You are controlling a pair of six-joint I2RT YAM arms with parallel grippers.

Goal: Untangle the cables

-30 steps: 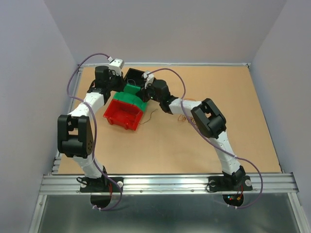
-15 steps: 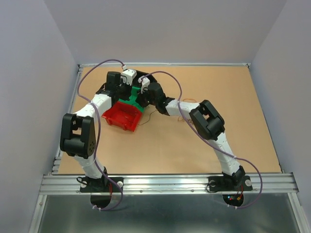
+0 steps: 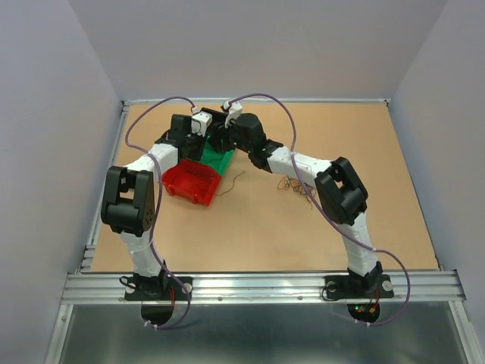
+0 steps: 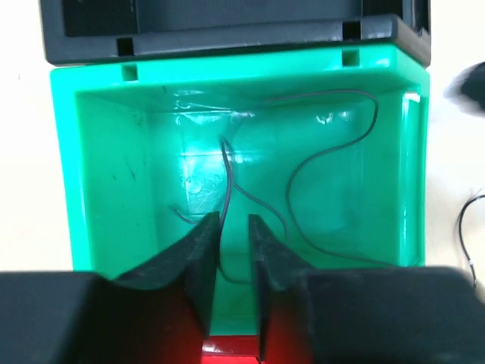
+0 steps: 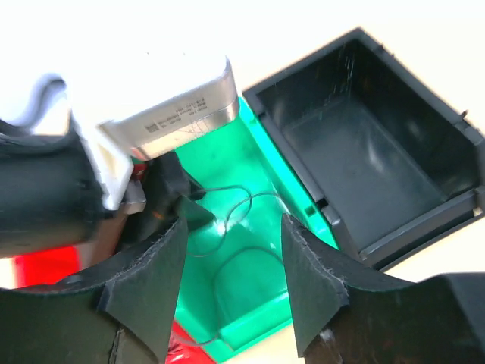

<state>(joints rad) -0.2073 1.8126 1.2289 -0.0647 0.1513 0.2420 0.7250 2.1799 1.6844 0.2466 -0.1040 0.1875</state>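
Observation:
The cables are hair-thin wires. One dark wire (image 4: 327,152) lies looped inside the green bin (image 4: 98,152), and its end runs up between the fingers of my left gripper (image 4: 233,220), which stands slightly open over the bin. The same wire (image 5: 236,199) shows under my right gripper (image 5: 233,227), whose fingers are wide open above the green bin (image 5: 254,284) with nothing between them. Seen from the top, both grippers (image 3: 203,130) (image 3: 222,141) meet over the green bin (image 3: 220,161). A wiry bunch of cables (image 3: 297,186) lies on the table, beside the right arm.
A black bin (image 3: 208,116) stands behind the green one and a red bin (image 3: 189,182) in front of it. One loose wire (image 3: 233,182) lies right of the red bin. The black bin (image 5: 356,152) holds nothing visible. Grey walls close in the table on three sides.
Both grippers moved over the green bin and opened from shut. The right arm swung out to the right, uncovering the bunch on the table.

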